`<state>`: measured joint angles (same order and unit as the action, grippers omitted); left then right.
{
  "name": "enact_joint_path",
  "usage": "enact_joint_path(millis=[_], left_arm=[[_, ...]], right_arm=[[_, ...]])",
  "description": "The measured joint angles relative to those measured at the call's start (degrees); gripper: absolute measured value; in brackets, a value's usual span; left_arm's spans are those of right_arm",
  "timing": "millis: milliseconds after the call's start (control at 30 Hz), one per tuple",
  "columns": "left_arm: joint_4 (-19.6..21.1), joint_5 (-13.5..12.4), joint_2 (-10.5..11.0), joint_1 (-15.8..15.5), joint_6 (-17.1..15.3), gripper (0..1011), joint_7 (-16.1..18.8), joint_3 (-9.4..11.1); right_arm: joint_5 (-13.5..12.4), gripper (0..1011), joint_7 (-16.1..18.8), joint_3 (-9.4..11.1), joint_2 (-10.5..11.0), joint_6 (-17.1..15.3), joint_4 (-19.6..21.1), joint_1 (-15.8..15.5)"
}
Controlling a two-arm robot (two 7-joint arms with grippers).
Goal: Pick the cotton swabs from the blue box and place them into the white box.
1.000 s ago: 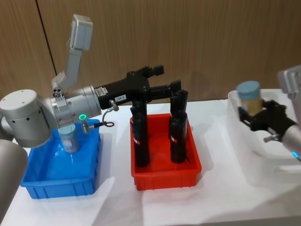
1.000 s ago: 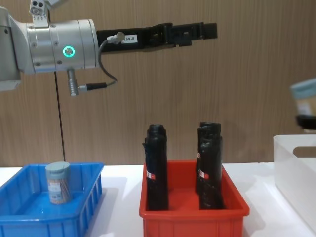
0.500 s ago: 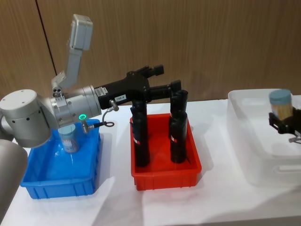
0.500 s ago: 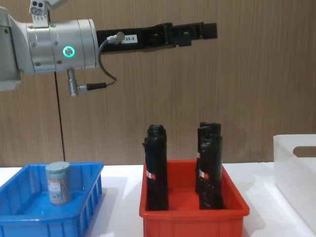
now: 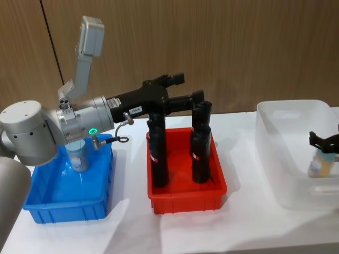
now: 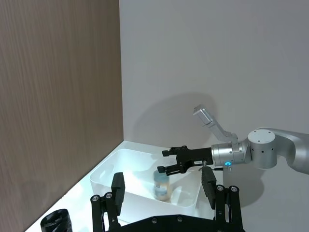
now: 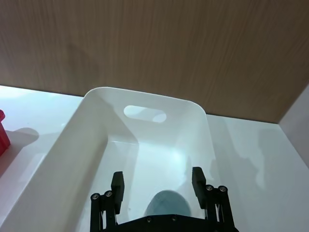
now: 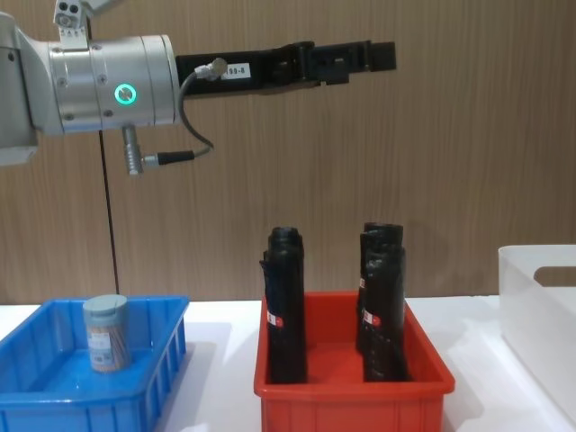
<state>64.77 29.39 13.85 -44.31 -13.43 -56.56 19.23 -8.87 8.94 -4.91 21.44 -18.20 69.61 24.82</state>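
Note:
One cotton swabs jar (image 5: 78, 156) with a pale blue lid stands in the far corner of the blue box (image 5: 47, 209), also seen from the side (image 8: 107, 335). A second jar (image 5: 321, 167) stands inside the white box (image 5: 280, 159), its lid (image 7: 166, 205) between and below my right gripper's fingers. My right gripper (image 5: 324, 140) hangs open just over this jar, inside the box, its fingers wider apart than the lid. In the left wrist view that gripper (image 6: 166, 161) is above the jar (image 6: 161, 183). My left gripper (image 5: 188, 87) is open and empty, held high above the red bin.
A red bin (image 5: 185, 196) with tall black rolls (image 5: 159, 153) stands between the blue and white boxes. The left arm reaches across above the rolls (image 8: 288, 306). A wooden wall runs behind the white table (image 5: 243, 227).
My right gripper moved right and down into the white box with the jar. The jar now rests low in the box with the fingers spread above it. The left arm stayed still.

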Motion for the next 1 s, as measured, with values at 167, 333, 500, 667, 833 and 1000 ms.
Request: enact_joint_path(millis=[167, 333, 500, 667, 833, 1000], left_arm=[[0.00, 0.00, 0.00, 0.00, 0.00, 1003, 0.00, 0.00], [0.00, 0.00, 0.00, 0.00, 0.00, 1003, 0.00, 0.00], [0.09, -0.03, 0.02, 0.12, 0.05, 1003, 0.18, 0.00], [1.02, -0.63, 0.28, 1.12, 0.42, 1003, 1.95, 0.23], [2.54, -1.56, 0.71, 2.76, 1.13, 1003, 5.00, 0.60], [4.58, -2.84, 1.30, 4.94, 2.03, 1003, 9.05, 1.11]], right_arm=[[-0.26, 964, 0.25, 0.19, 0.07, 0.62, -0.30, 0.05], [-0.35, 1002, 0.49, 0.33, 0.13, 1.07, -0.47, 0.08], [-0.41, 1002, 0.49, 0.30, 0.12, 1.24, -0.27, -0.08], [-0.76, 1002, 0.25, -0.07, 0.02, 1.89, 1.14, -1.21], [-1.45, 1001, -0.30, -0.86, -0.18, 3.29, 4.22, -3.68], [-2.29, 1001, -0.94, -1.90, -0.45, 5.05, 8.02, -6.71]])
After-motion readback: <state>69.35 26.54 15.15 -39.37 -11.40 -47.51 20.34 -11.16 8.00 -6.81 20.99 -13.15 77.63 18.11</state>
